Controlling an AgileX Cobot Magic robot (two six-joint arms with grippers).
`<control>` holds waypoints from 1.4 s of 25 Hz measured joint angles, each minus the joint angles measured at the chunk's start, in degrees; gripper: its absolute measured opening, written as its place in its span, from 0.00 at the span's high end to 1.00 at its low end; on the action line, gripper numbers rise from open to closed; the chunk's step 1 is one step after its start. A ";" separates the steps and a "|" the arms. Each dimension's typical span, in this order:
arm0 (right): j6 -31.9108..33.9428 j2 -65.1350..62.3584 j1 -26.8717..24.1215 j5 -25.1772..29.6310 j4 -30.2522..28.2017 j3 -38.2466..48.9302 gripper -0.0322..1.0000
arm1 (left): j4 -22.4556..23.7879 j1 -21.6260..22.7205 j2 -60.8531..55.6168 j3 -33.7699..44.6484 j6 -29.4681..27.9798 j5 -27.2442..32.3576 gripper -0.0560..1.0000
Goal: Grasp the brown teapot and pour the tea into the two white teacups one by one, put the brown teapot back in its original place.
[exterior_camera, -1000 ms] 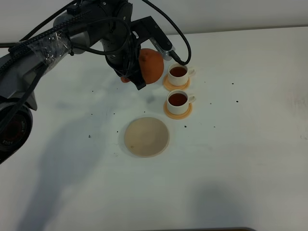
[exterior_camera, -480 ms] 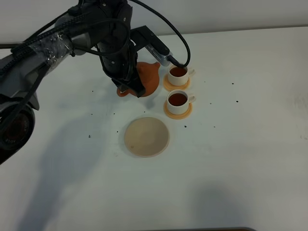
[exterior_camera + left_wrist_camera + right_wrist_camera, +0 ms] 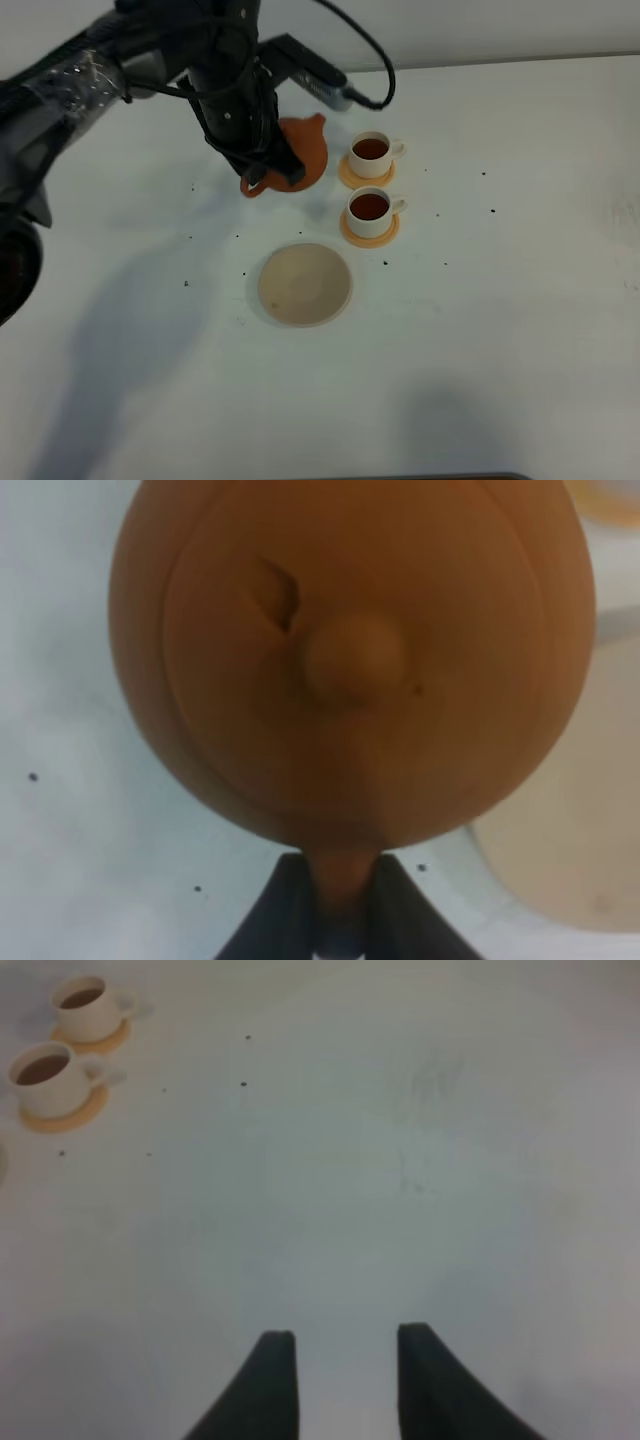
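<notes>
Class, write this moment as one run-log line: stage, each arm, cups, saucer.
stage: returning pot | left gripper: jaws shut on brown teapot handle | right gripper: open, empty | teacups: both filled | tan saucer: bare

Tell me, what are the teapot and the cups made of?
The brown teapot looks like unglazed clay: matte, reddish-brown, with no shine. The two white teacups look like glazed ceramic or porcelain, smooth and bright white, though plastic can't be ruled out.

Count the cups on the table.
2. Far cup sits on its coaster right of the teapot; near cup sits on its coaster just in front of it. Both hold tea. None looks hidden.
</notes>
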 joint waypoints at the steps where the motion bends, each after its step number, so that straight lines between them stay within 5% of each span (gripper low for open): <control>1: 0.00 0.00 0.00 0.00 0.00 0.00 0.74 | -0.06 -0.12 -0.93 0.00 -1.36 0.02 0.84; 7: 0.00 0.00 0.00 0.00 0.00 0.00 0.74 | -0.11 -2.89 -5.99 3.92 -6.18 0.06 0.84; 13: 0.00 0.00 0.00 0.00 -0.05 0.00 0.74 | -0.82 -6.01 -12.86 19.39 -11.13 -0.48 0.84; 21: 0.00 0.00 0.00 0.00 0.00 0.00 0.74 | -2.05 -6.57 -18.48 38.76 -15.22 -13.44 0.84; 27: 0.00 0.00 0.00 0.00 0.00 0.00 0.74 | -4.99 -6.64 -18.35 41.48 -15.52 -22.42 0.84; 35: 0.00 0.00 0.00 0.00 0.00 0.00 0.74 | -5.58 -6.94 -14.92 41.48 -15.52 -23.80 0.84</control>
